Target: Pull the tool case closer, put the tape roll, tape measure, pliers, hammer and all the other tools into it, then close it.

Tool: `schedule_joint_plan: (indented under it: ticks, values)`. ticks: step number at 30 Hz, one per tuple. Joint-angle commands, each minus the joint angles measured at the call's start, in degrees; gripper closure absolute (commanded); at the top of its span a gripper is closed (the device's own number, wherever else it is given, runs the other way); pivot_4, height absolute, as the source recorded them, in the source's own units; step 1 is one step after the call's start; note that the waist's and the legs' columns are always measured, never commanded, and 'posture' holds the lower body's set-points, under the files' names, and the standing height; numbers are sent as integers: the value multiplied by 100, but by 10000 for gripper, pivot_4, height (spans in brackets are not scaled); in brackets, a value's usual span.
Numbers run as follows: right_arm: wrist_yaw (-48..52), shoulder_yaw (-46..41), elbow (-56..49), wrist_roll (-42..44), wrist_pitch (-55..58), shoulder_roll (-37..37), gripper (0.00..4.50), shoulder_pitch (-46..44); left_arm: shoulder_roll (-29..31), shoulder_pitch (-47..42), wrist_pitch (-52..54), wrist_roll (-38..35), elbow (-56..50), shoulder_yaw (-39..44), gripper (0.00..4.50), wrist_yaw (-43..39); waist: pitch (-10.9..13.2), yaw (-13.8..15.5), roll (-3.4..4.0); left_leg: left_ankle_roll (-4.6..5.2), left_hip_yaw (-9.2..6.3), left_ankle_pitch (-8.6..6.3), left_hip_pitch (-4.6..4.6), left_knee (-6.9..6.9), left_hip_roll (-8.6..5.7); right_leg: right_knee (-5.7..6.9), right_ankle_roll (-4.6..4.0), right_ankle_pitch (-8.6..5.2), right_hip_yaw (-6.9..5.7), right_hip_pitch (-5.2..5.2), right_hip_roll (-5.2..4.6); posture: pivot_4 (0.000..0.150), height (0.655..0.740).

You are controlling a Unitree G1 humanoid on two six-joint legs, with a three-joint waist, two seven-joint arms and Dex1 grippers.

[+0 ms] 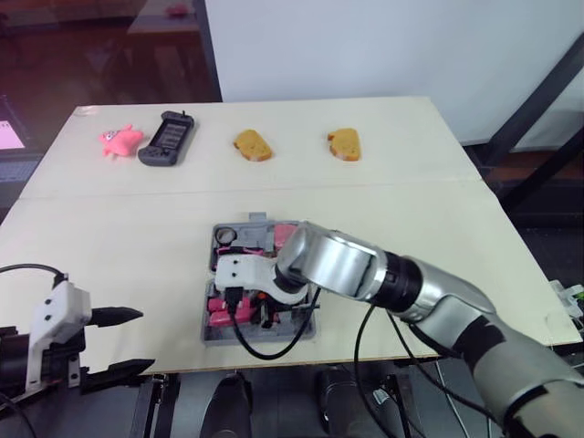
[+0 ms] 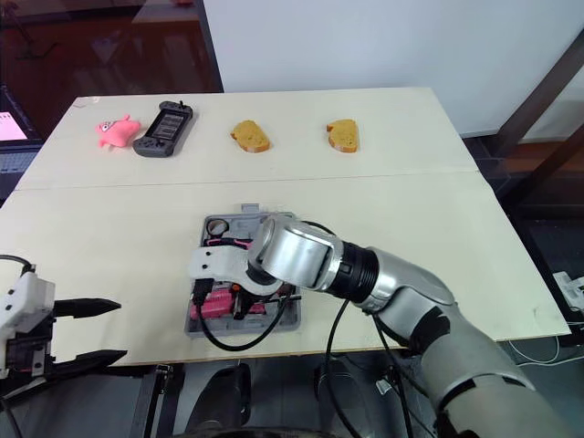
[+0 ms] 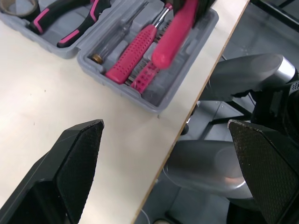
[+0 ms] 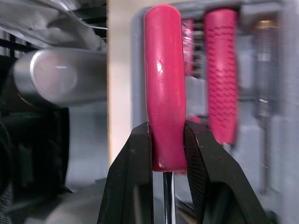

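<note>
The grey tool case [image 3: 121, 86] is seen open, pink-handled tools [image 3: 130, 57] laid inside. A pink screwdriver [image 4: 163, 88] is clamped in the right hand [image 4: 167, 135]; the left hand [image 3: 166, 125] is spread wide.

Grey case [image 3: 117, 86] lies open at the near edge of the worktop [image 1: 383, 210], holding black-and-pink pliers [image 3: 60, 18] and a dotted pink screwdriver [image 3: 135, 53]. A smooth pink-handled screwdriver [image 4: 163, 88] is clamped in the right hand [image 4: 168, 140] above it.

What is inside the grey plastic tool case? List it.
The grey plastic case holds a tape roll, black-and-pink-handled pliers and a dotted pink screwdriver handle. The right end effector, gripping a smooth pink screwdriver, hides the rest.
</note>
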Motion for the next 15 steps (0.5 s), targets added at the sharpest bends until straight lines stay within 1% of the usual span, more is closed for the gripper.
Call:
schedule_joint_plan:
  ticks: [1, 5, 10, 15]
  values:
    - [-272, -223, -22, 164, 220, 331, 40893, 87, -18, 137, 75, -83, -167, 351, 0, -105, 0, -5, 0, 0, 0, 0, 0, 0, 0, 0, 0, 0, 0, -1, 0, 1500, 7400]
    - [-588, -208, 217, 164, 222, 612, 40893, 281, 65, 174, 152, -79, -165, 462, 0, -205, 0, -10, 0, 0, 0, 0, 0, -4, 0, 0, 0, 0, 0, -3, 1, 1500, 7400]
    - [-786, -243, 469, 195, 169, 675, 40893, 286, 228, -39, 372, -165, -272, 465, 0, -194, -1, -4, -2, -1, 0, 0, 0, -2, 0, -1, -1, -1, 0, -2, 0, 1500, 7400]
    - [-880, -46, 585, 217, 70, 686, 40893, 338, 325, -253, 541, -186, -315, 424, 0, -183, -1, -17, -2, -1, -1, 0, 0, -5, 0, -1, -1, -1, -1, -3, 1, 1500, 7400]
